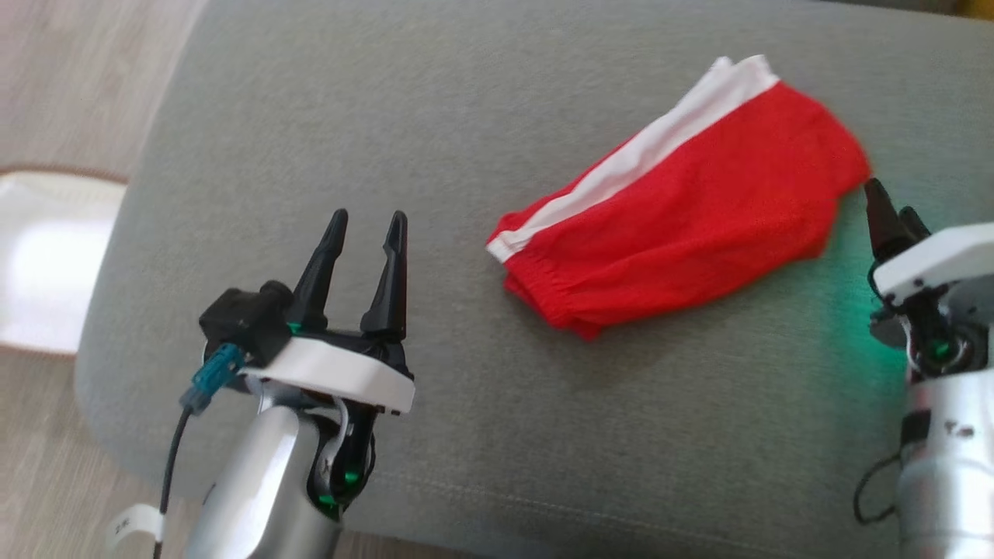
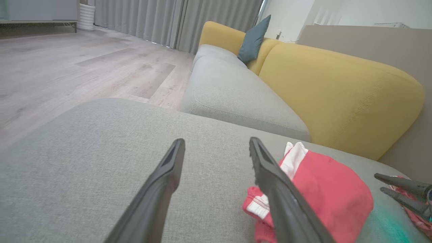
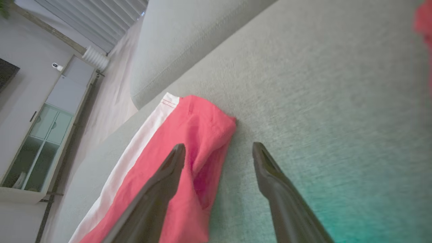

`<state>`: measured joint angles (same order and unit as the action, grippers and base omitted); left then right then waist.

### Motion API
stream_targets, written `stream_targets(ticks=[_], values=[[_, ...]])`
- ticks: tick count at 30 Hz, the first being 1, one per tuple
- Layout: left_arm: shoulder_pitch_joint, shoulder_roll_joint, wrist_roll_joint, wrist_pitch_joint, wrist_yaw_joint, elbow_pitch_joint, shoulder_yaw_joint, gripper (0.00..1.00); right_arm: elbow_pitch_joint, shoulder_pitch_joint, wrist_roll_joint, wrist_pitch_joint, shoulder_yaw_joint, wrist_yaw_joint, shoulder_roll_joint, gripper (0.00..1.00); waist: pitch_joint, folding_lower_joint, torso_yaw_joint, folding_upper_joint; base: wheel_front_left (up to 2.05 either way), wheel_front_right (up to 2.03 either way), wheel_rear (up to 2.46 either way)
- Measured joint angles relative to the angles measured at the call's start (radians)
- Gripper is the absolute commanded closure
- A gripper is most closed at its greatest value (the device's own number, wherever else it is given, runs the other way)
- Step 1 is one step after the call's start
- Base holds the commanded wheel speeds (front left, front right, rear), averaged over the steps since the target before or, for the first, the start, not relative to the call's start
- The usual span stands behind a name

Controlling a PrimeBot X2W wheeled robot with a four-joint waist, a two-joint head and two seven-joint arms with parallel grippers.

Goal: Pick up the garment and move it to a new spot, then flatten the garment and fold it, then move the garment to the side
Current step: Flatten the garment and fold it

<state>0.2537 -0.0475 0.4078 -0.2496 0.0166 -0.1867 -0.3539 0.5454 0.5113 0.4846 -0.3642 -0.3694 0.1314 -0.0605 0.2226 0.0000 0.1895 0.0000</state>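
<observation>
Two end effectors stand spread and empty over the grey ottoman (image 1: 373, 101). The red shorts (image 1: 699, 202), white stripe down one side, lie doubled over and fairly flat toward the ottoman's far edge, right of its middle. Our left end effector (image 1: 369, 216) hovers by the near edge, well apart from them. Our right end effector (image 1: 891, 203) sits just beside the hem end; in its wrist view one finger is over red cloth, the other over bare upholstery. We judge the fold already made, so the move to the side is in hand. Next we must lower the right fingers, pinch both layers at that hem, and carry them without opening the fold.
</observation>
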Motion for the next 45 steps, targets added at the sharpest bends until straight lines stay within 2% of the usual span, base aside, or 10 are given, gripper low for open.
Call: stream_targets(ticks=[10, 22, 23, 26, 32, 45], values=[[0.020, 0.002, 0.036, 0.000, 0.010, 0.002, -0.026, 0.00, 0.195, 0.165, -0.096, -0.096, -0.131, 0.000, -0.002, 0.00, 0.058, 0.0000, 0.079, 0.0000, 0.00, 0.00, 0.00], [0.068, 0.005, 0.062, 0.000, 0.019, 0.021, -0.030, 0.00, 0.340, 0.365, -0.260, -0.137, -0.189, 0.000, -0.045, 0.00, 0.124, 0.0000, 0.109, 0.0000, 0.00, 0.00, 0.00], [0.069, 0.005, 0.063, 0.000, 0.019, 0.021, -0.030, 0.00, 0.346, 0.374, -0.265, -0.137, -0.190, 0.000, -0.047, 1.00, 0.127, 0.0000, 0.110, 0.0000, 0.00, 0.00, 0.00], [0.074, 0.005, 0.070, 0.000, 0.023, 0.021, -0.029, 0.00, 0.366, 0.388, -0.260, -0.132, -0.195, 0.000, -0.046, 1.00, 0.127, 0.0000, 0.102, 0.0000, 0.00, 0.00, 0.00], [0.077, 0.006, 0.070, 0.000, 0.024, 0.020, -0.023, 0.00, 0.365, 0.364, -0.172, -0.065, -0.202, 0.000, -0.022, 1.00, 0.103, 0.0000, 0.065, 0.0000, 0.00, 0.00, 0.00], [0.037, 0.006, 0.042, 0.000, 0.017, -0.006, -0.018, 0.00, 0.123, 0.082, 0.058, 0.031, -0.167, 0.000, 0.001, 1.00, 0.013, 0.0000, -0.050, 0.0000, 0.00, 0.00, 0.00]])
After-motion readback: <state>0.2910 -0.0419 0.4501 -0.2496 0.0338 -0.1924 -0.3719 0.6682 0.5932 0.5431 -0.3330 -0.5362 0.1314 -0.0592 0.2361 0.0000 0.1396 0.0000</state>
